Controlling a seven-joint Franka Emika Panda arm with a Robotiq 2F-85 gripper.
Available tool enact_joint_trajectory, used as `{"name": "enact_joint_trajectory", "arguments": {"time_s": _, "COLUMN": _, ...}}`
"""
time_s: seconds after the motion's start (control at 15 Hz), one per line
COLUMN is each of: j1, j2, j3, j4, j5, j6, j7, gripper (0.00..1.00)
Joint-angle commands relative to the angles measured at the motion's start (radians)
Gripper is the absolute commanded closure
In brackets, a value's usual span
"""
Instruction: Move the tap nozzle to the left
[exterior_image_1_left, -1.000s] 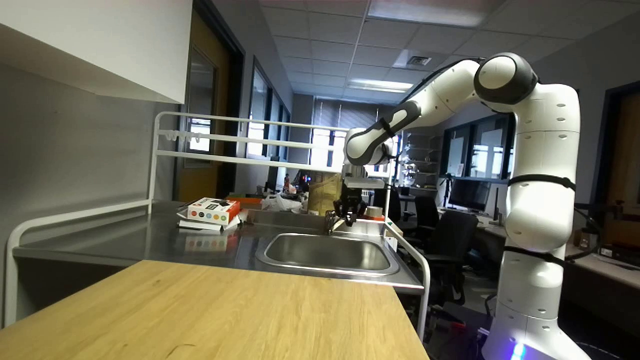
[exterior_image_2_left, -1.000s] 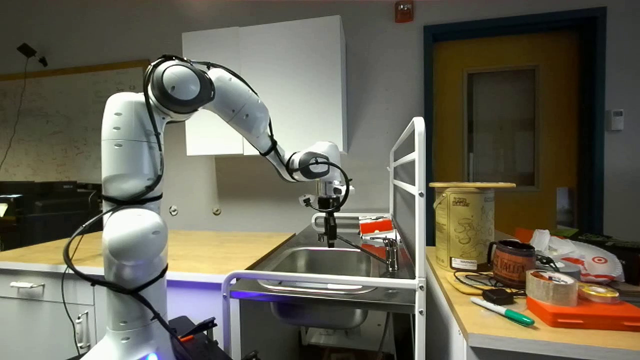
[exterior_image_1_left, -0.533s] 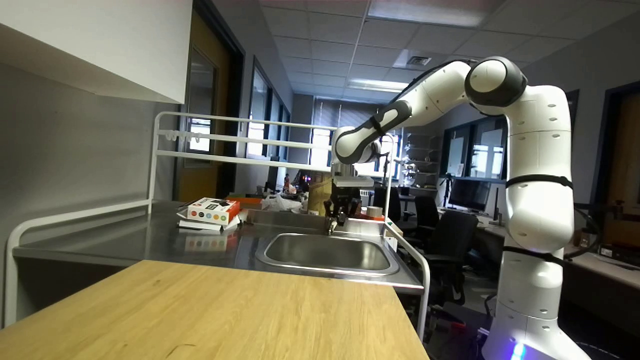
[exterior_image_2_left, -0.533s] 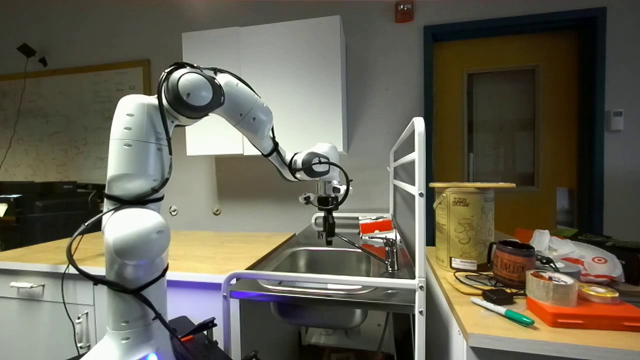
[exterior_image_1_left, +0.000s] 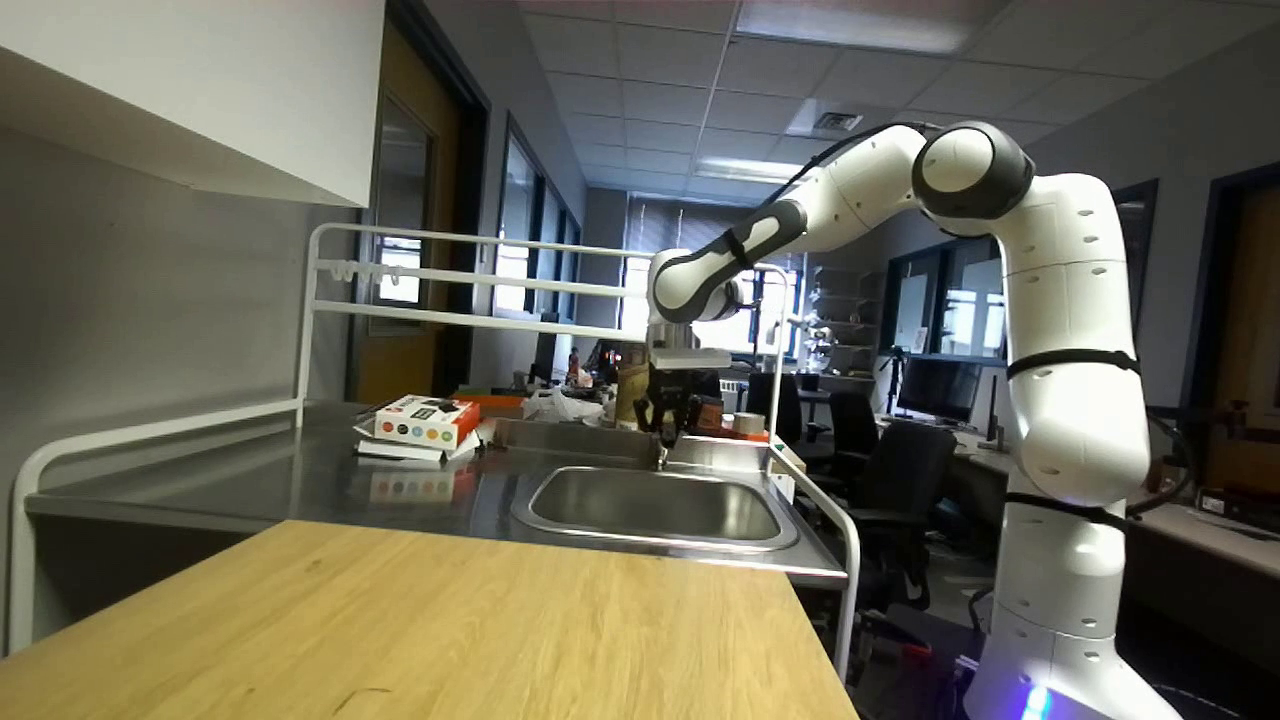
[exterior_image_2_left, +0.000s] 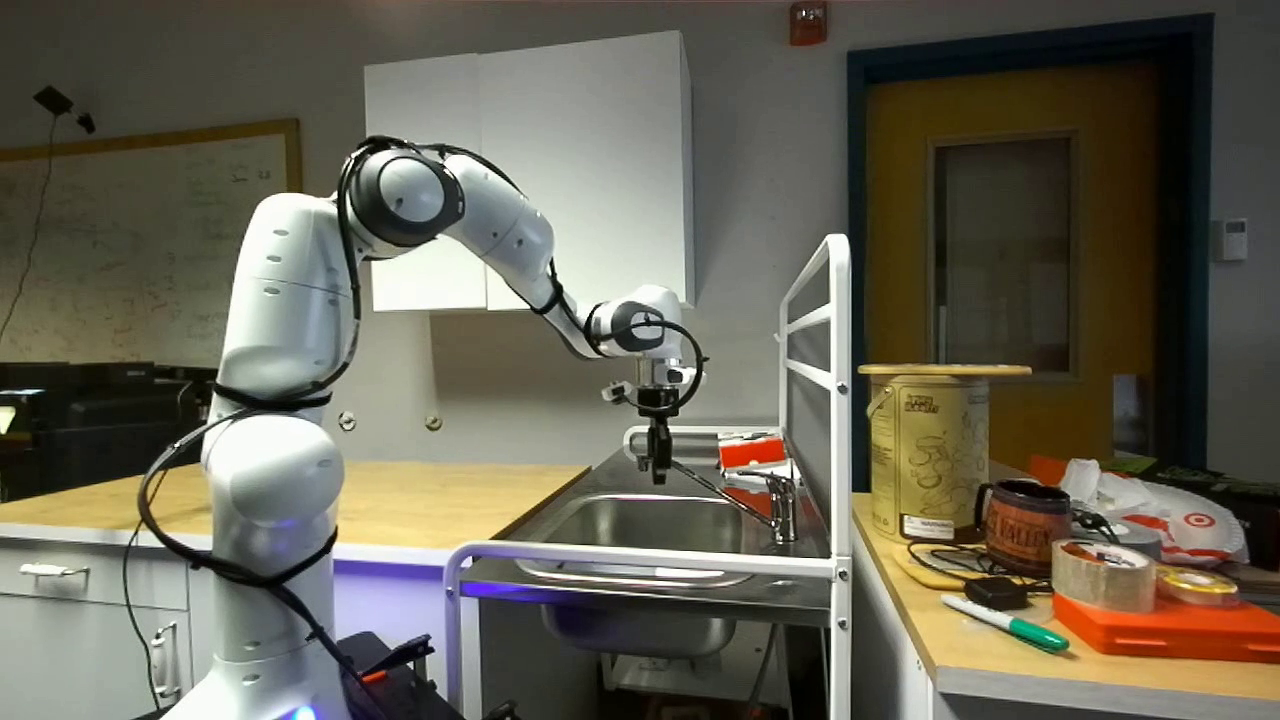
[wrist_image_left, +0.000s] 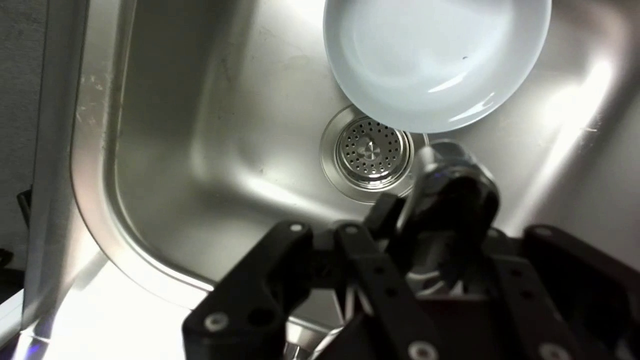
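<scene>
Gripper right at tap nozzle, above sink; can't tell whether fingers grip it; pale dish in sink, overlapping drain.

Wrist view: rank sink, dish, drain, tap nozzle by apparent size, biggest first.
1. Sink
2. Dish
Smallest, unranked: drain and tap nozzle; similar size, drain partly hidden, nozzle nearer the camera.

Grey wall; yellow door in blue frame; white cabinet; bright windows.
</scene>
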Motion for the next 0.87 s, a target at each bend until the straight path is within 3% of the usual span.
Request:
{"name": "enact_joint_trajectory", "arguments": {"time_s": 0.0, "j1": 0.012, "j2": 0.023, "j3": -0.003, "j4": 0.055, "j5": 0.001, "j6": -0.037, "j7": 0.010, "gripper": 0.65}}
{"name": "enact_joint_trajectory", "arguments": {"time_s": 0.13, "j1": 0.016, "j2": 0.030, "j3": -0.004, "j4": 0.067, "j5": -0.017, "j6": -0.071, "j7": 0.009, "gripper": 0.58}}
{"name": "enact_joint_trajectory", "arguments": {"time_s": 0.2, "j1": 0.010, "j2": 0.012, "j3": -0.006, "j4": 0.024, "j5": 0.001, "j6": -0.028, "j7": -0.001, "gripper": 0.49}}
{"name": "enact_joint_trajectory", "arguments": {"time_s": 0.27, "j1": 0.011, "j2": 0.013, "j3": -0.006, "j4": 0.024, "j5": 0.001, "j6": -0.029, "j7": -0.001, "gripper": 0.67}}
{"name": "enact_joint_trajectory", "arguments": {"time_s": 0.4, "j1": 0.011, "j2": 0.014, "j3": -0.007, "j4": 0.022, "j5": 0.001, "j6": -0.028, "j7": -0.001, "gripper": 0.51}}
{"name": "enact_joint_trajectory", "arguments": {"time_s": 0.8, "j1": 0.011, "j2": 0.016, "j3": -0.007, "j4": 0.022, "j5": 0.001, "j6": -0.028, "j7": -0.001, "gripper": 0.49}}
